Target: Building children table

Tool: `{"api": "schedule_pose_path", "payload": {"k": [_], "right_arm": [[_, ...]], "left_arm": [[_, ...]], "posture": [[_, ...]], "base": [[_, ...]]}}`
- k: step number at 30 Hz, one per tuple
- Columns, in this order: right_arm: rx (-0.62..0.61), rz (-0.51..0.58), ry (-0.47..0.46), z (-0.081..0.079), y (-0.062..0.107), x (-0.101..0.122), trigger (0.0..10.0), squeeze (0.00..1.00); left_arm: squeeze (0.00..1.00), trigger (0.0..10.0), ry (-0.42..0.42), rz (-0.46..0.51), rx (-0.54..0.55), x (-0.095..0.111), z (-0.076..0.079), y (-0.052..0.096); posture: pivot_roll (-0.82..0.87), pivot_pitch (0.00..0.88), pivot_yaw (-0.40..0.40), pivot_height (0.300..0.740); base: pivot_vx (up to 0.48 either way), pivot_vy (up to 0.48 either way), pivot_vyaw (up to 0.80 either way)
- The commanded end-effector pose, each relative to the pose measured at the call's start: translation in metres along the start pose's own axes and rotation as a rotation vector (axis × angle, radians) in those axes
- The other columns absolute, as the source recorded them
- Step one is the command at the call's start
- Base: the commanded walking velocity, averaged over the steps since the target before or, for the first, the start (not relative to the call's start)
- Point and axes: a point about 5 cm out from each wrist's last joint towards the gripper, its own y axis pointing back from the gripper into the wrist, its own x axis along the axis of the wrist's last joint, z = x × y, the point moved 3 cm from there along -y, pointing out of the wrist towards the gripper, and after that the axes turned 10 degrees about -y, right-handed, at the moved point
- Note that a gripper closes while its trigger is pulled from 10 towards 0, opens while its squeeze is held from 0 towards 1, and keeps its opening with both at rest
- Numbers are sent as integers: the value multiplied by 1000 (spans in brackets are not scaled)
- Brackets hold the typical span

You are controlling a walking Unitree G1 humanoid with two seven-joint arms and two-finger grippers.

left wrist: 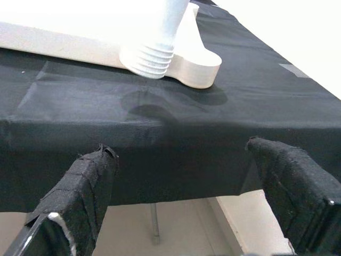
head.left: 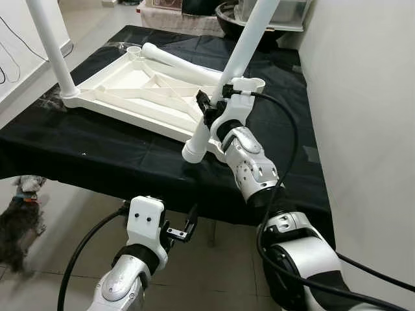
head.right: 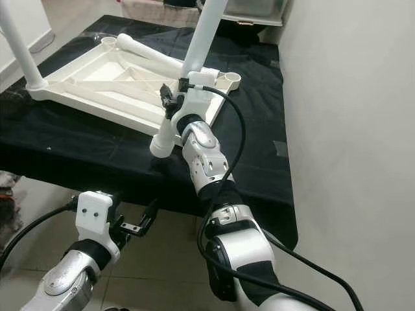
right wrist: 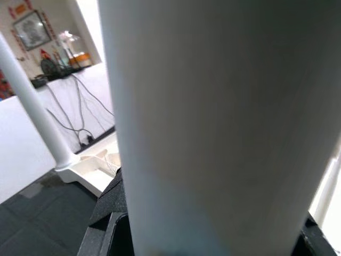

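I see the white plastic children's tabletop lying upside down on a black cloth-covered table, its ribbed underside facing up and its long axis running from far left to near right. Its near right corner sits close to the cloth's near edge; to the right, black cloth stays bare up to the pale wall. One white tubular leg stands upright in the left corner socket. A second white leg lies flat across the far side of the tabletop, running left to right.

My right gripper is clamped round a third white plastic leg, black fingers on either side of the tube near its lower end. That leg leans, upper end tilted far and right, ribbed lower end pointing near and left, hovering just above the cloth beside the tabletop's rounded near right corner. An empty round socket shows at the far right corner, just behind the gripper.

My left gripper is held just in front of the table's near edge, above table height, over the tiled floor, black padded fingers spread apart with nothing between them. A small dark dog stands on the floor at the near left.
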Motion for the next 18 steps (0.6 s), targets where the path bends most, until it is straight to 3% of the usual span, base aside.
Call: {"api": "schedule_pose_path", "payload": {"k": [1, 3, 6, 8, 9, 10, 12, 17, 18], "right_arm": [[21, 39, 2, 0, -1, 11, 10000, 0], [49, 47, -25, -2, -1, 15, 10000, 0], [206, 53, -82, -17, 3, 25, 10000, 0], [206, 53, -82, -17, 3, 25, 10000, 0], [290, 51, -89, -25, 9, 27, 10000, 0], [350, 26, -79, -30, 17, 23, 10000, 0], [408, -24, -50, -35, 32, 10, 10000, 0], [434, -63, -49, -36, 41, 0, 10000, 0], [451, -87, -52, -38, 48, -5, 10000, 0]], "left_arm": [[0, 10000, -1, -16, 0, -5, 1, 1], [0, 10000, 3, -14, -2, -4, 1, 0], [0, 10000, -47, 4, -4, 3, -2, -4], [0, 10000, -47, 4, -4, 3, -2, -4], [35, 10000, -85, 11, -2, 7, -7, -7], [1000, 10000, -142, 10, 3, 9, -12, -11], [1000, 10000, -257, 16, -8, 14, -18, -19], [1000, 10000, -338, 6, -8, 14, -22, -26], [0, 10000, -360, -1, -21, 15, -23, -29]], "posture": [[80, 142, -90, 740], [84, 140, -92, 740], [86, 131, -95, 740], [86, 131, -95, 740], [85, 124, -93, 740], [80, 113, -83, 740], [80, 105, -80, 740], [77, 92, -72, 740], [75, 90, -70, 740]], "base": [[0, 0, 0], [0, 0, 0], [0, 0, 0], [0, 0, 0], [0, 0, 0], [0, 0, 0], [0, 0, 0], [0, 0, 0], [0, 0, 0]]}}
